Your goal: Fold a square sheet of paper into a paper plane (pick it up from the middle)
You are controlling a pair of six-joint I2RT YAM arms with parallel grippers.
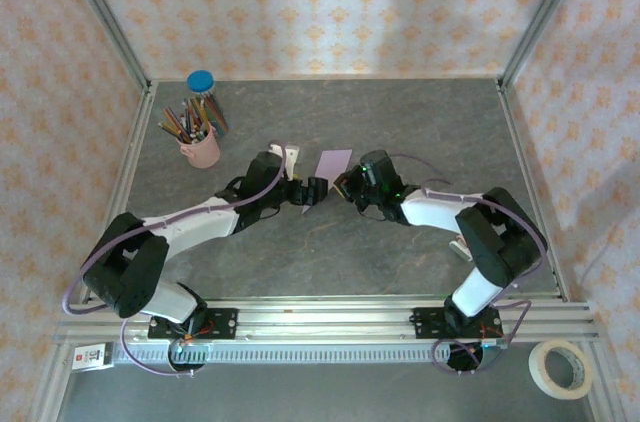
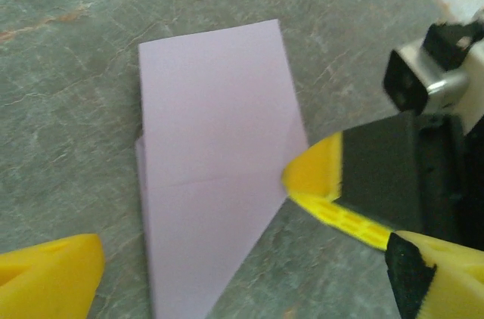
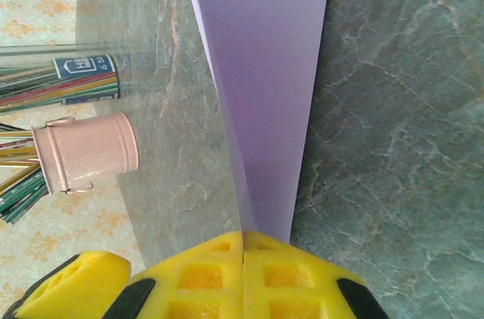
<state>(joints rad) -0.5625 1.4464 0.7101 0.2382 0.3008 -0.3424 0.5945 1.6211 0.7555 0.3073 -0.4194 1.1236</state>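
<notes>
The sheet of paper [image 1: 329,166] is lilac and folded into a narrow creased piece with one slanted edge, at mid-table between both arms. My right gripper [image 3: 243,247] is shut on its right edge, and the paper [image 3: 265,69] runs away from the fingertips, lifted off the grey table. In the left wrist view the paper [image 2: 212,175] is gripped at its right edge by the right gripper's yellow fingertips [image 2: 314,175]. My left gripper [image 2: 242,281] is open, with one finger [image 2: 45,274] on either side of the paper's lower end and neither touching it.
A pink cup of pencils [image 1: 203,147] and a blue-lidded jar [image 1: 201,82] stand at the back left. A roll of tape [image 1: 561,367] lies outside the frame at the front right. Metal rails [image 1: 330,320] bound the table.
</notes>
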